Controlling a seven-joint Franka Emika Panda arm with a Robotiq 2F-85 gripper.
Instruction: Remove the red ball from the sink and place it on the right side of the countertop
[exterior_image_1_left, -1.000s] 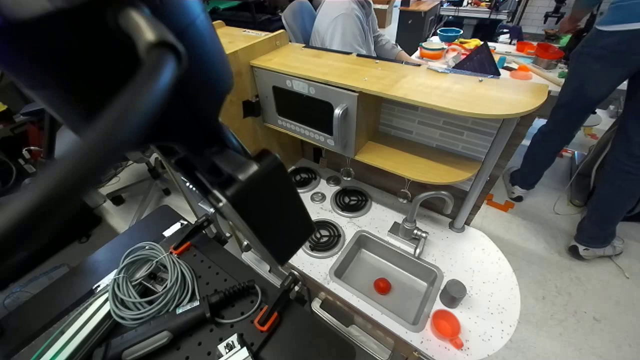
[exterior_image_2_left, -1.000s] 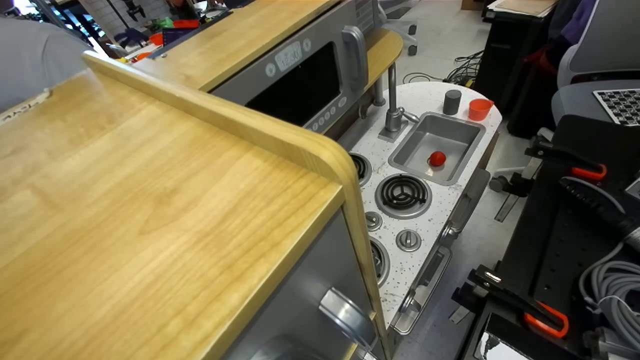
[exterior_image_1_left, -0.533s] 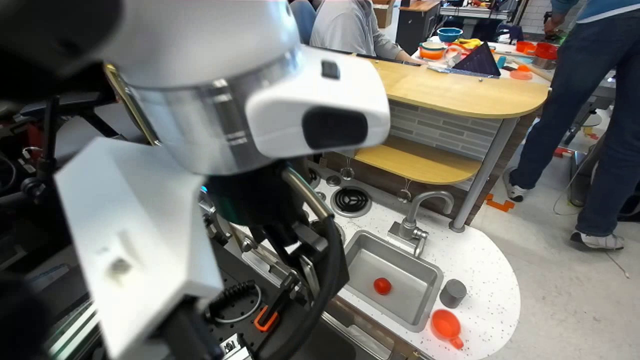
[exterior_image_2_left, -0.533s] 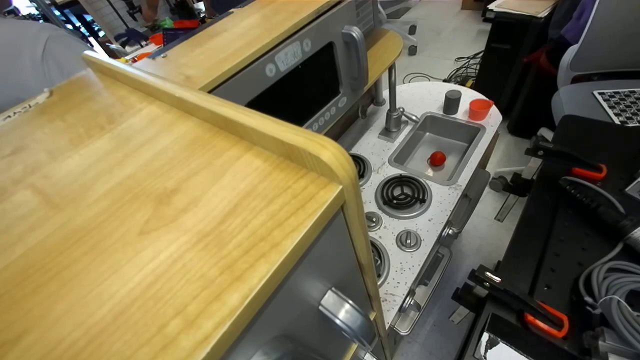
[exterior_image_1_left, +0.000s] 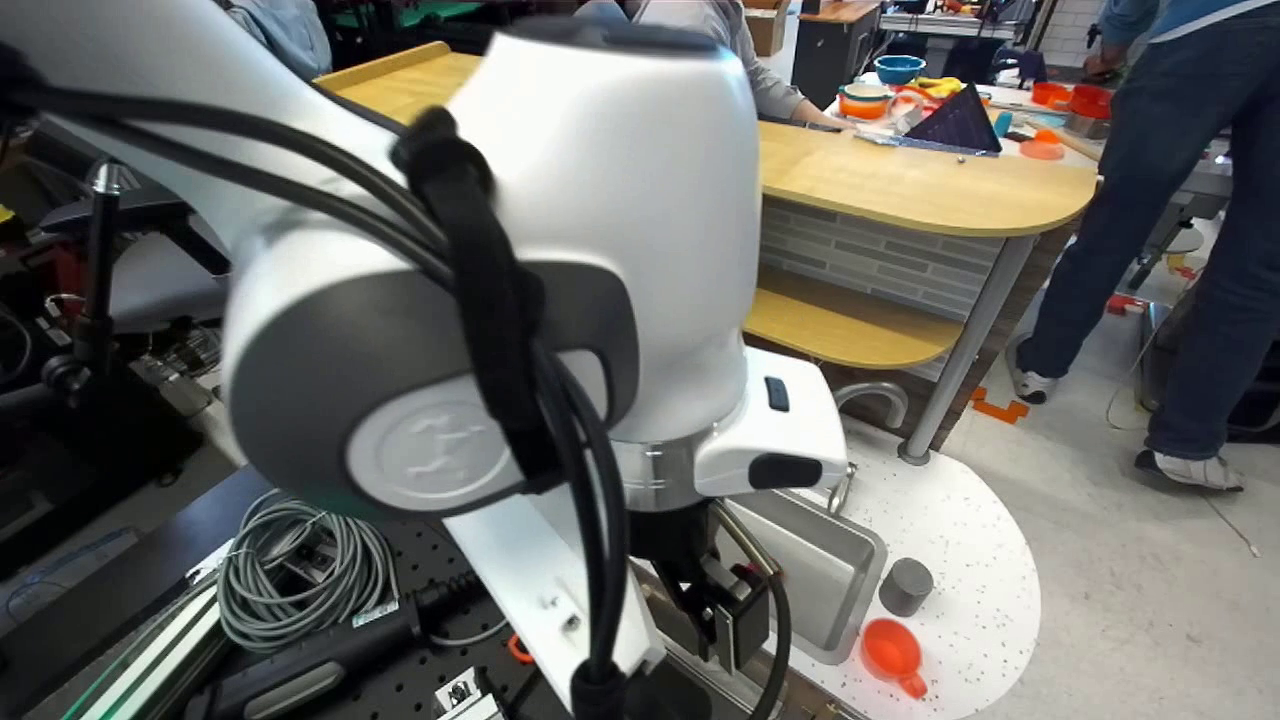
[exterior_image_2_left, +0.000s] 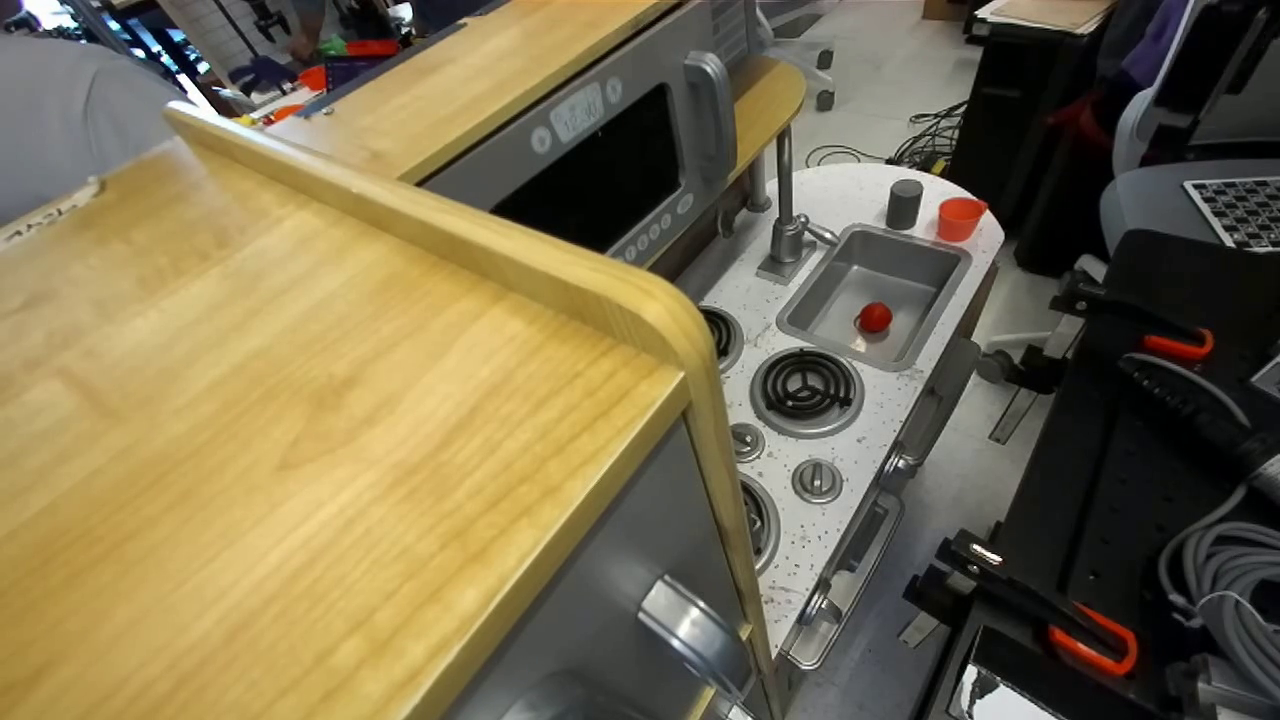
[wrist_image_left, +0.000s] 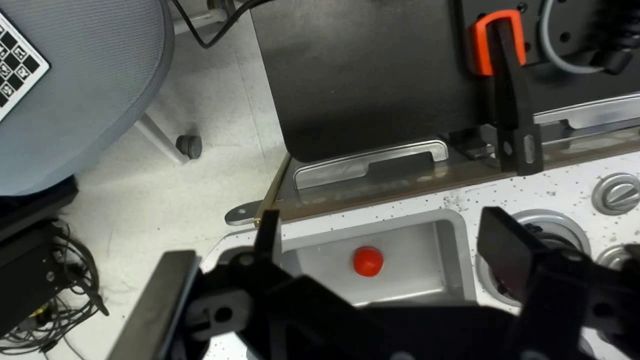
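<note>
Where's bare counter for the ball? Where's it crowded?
Widest: counter between post, gray cup and curved edge. Narrower: strip between orange cup and that edge. Crowded: beside the sink, where both cups stand close, and around the burners and knobs.

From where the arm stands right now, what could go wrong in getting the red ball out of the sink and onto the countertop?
The red ball looks round, so an off-centre touch by the open gripper could send it rolling around the sink.
It sits below counter level, so reaching in might knock the sink's side.
The gray cylinder and orange cup stand on the countertop beside the sink and could get bumped during placing.
</note>
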